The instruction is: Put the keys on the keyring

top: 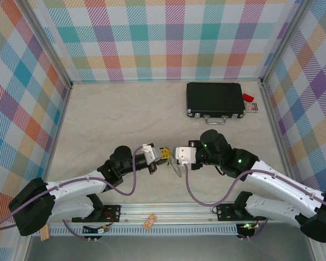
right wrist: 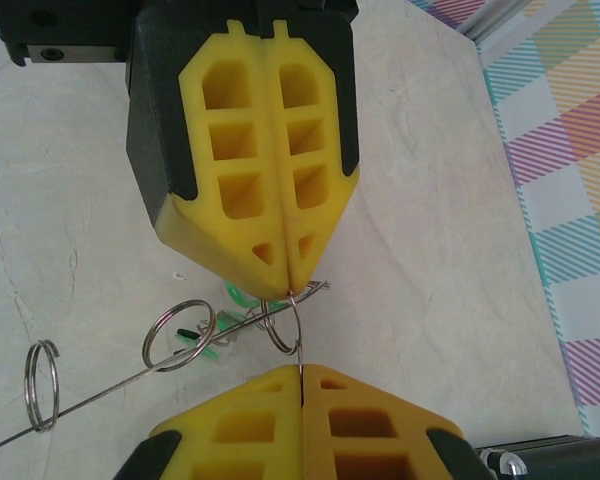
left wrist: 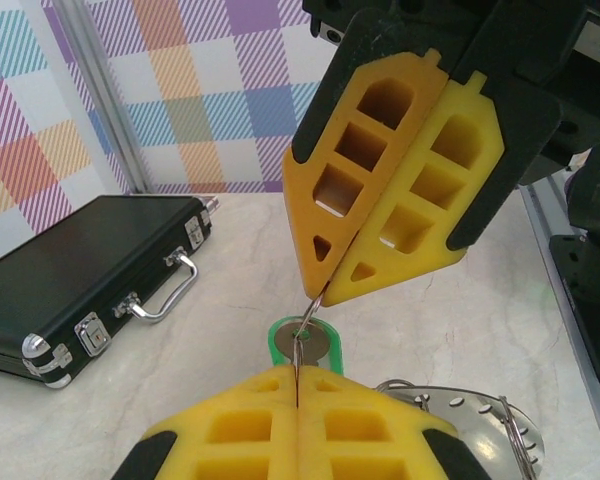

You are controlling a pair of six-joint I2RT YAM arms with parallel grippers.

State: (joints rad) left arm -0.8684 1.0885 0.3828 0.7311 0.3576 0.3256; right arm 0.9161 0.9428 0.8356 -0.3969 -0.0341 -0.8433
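The light is bright and even, and it comes from above. In the top view the arms drop soft, pale shadows on the table (top: pixel 108 114). The black case (top: pixel 214 100) has a thin white shine along its edge. In the 2 wrist views, straight lines bend a little near the corners. The yellow fingers (left wrist: pixel 230 432) at the bottom edge look a bit soft. The keyring (left wrist: pixel 480 425) gleams white in spots. The small wire ring (right wrist: pixel 285 328) has a thin bright line on it. All 3 pictures look still and crisp.
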